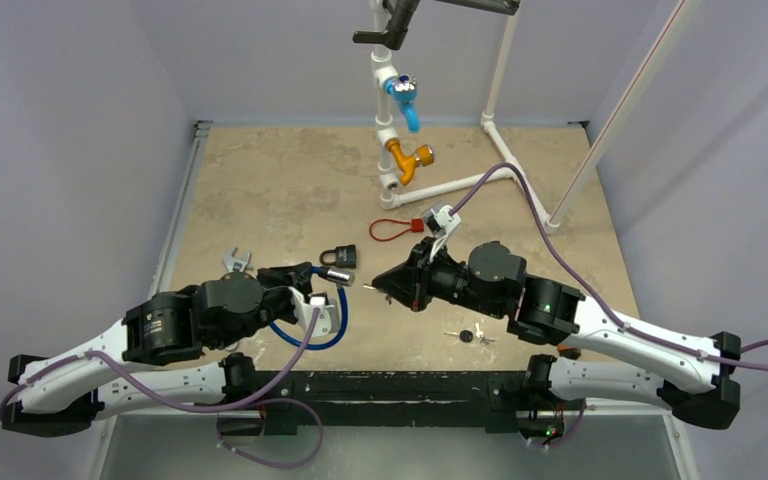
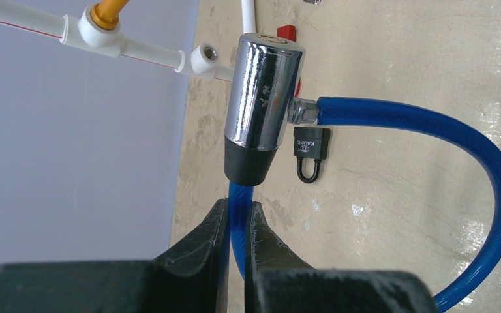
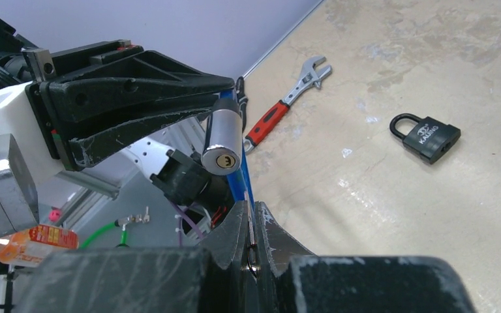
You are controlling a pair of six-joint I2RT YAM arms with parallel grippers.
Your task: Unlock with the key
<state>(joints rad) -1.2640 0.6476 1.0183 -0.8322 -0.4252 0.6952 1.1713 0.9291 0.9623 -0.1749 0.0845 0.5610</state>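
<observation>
One blue cable lock with a chrome cylinder is hanging in the air over the near middle of the beige stone-look surface. The left hand is clamping shut on the blue cable just below the cylinder. The keyhole end is facing the right hand, which is sitting a short gap away with its fingers pinched on a thin silver key. Only a sliver of that key is showing between the pads, so its shape is hard to make out.

Beyond the lock, one small black padlock is lying flat, near but apart. One red-handled adjustable wrench is resting towards the left edge, partly hidden by the left arm from above. One thin red cable loop is lying further back; the right wrist view is cutting most of it off. A small bunch of loose keys is lying by the near edge under the right arm, too small to count.

At the back, one white pipe frame is carrying two taps, one blue and one yellow. Pale walls are closing in the left, back and right edges, and the two hands are working between them in the near half.
</observation>
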